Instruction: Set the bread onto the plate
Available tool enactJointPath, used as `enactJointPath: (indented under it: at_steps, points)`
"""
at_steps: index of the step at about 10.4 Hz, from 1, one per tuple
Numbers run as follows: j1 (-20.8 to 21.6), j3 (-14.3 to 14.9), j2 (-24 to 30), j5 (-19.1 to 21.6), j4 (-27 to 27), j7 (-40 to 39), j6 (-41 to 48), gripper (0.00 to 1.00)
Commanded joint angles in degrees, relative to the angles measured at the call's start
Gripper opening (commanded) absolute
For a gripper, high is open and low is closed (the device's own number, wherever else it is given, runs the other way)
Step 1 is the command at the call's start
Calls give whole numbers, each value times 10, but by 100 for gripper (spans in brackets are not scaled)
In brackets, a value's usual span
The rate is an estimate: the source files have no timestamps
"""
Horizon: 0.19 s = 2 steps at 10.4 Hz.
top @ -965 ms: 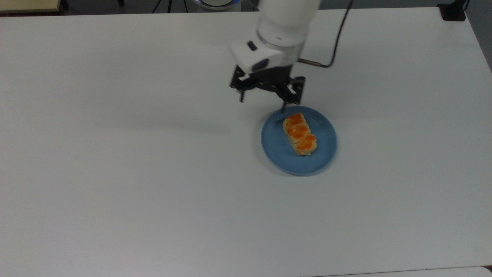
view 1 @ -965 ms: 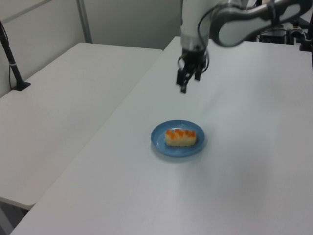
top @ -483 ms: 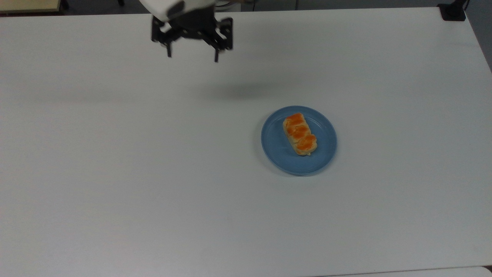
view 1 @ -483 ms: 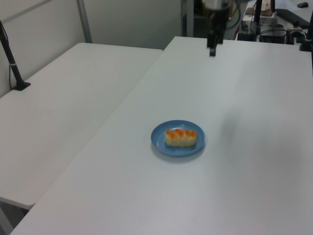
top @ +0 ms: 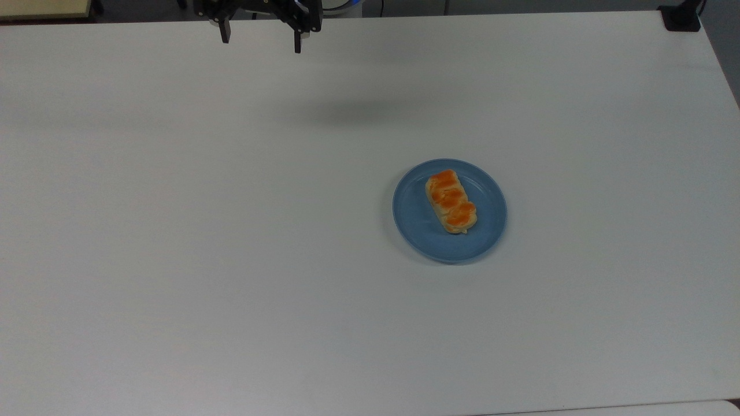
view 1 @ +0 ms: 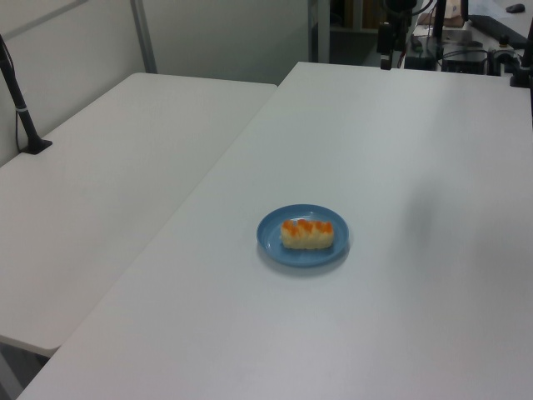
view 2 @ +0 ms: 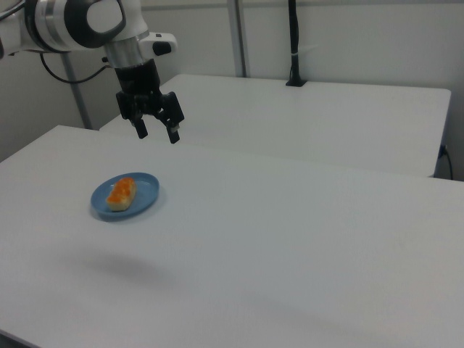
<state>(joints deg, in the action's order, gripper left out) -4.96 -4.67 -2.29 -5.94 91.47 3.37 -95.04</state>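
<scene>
The bread [top: 451, 201] is seen lying on the plate [top: 488, 234]; the gripper [view 2: 154, 131], jaws wide and empty, hangs well apart, the task judged complete.

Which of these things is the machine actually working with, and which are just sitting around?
Part of the job:
- bread, lying on the plate
- blue plate
- gripper, open and empty, raised well off the plate

Just around:
- white table
- second table
- black post
</scene>
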Motion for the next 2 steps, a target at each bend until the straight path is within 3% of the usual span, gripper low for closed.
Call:
enactJointPath:
  at_steps: [1, 2]
  points:
    - [-5, 2, 13, 8, 10, -5, 12, 100]
    - [-5, 2, 12, 8, 4, -5, 20, 100]
